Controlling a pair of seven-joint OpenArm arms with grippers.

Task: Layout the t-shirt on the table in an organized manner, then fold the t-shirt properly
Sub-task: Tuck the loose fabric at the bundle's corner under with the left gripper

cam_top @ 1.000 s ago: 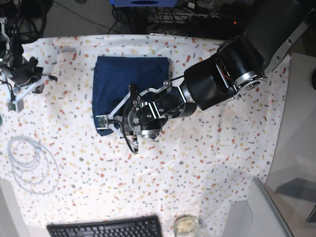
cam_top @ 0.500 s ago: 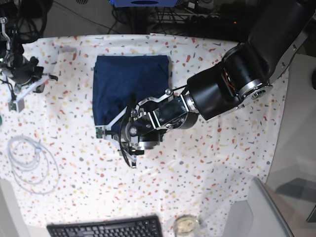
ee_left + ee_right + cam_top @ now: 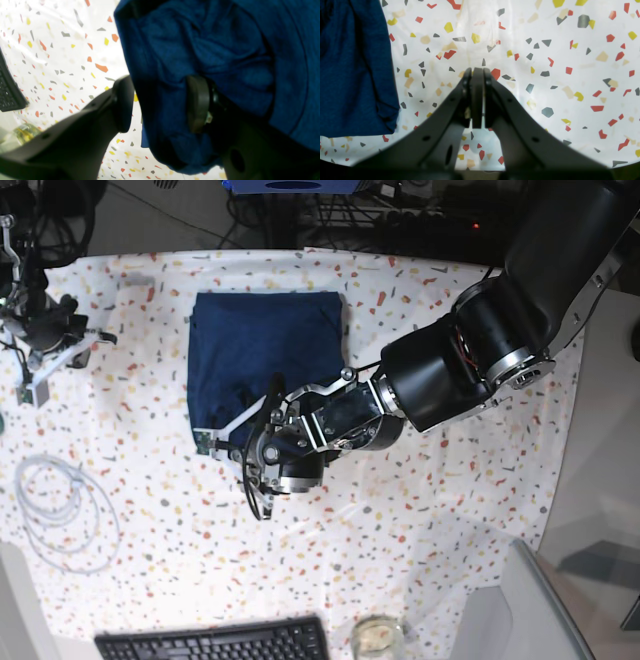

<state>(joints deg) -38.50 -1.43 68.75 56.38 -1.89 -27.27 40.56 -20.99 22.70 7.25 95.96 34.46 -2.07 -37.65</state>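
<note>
The t-shirt (image 3: 266, 360) lies folded into a compact navy rectangle on the speckled tabletop (image 3: 420, 500), toward the far side of it and a little off centre. Its edges look fairly straight, except the near edge, which is bunched where the left hand (image 3: 262, 458) meets it.

The left hand sits at the shirt's near edge, its two fingers standing apart. In the left wrist view one finger pad (image 3: 197, 103) rests against rumpled blue fabric, while the other finger (image 3: 122, 103) is over bare speckled cloth just beside the shirt's edge; a fold of fabric (image 3: 160, 100) hangs between them, and neither pad presses it shut. The shirt spreads away from this hand toward the far side of the tabletop.

The right hand (image 3: 477, 75) is well apart from the shirt, out beyond its side edge, with its fingers pressed together on nothing. In the right wrist view the shirt's corner (image 3: 355, 75) shows off to one side, clear of the fingers.

A keyboard (image 3: 215, 641) lies at the tabletop's near edge, far from the shirt.
</note>
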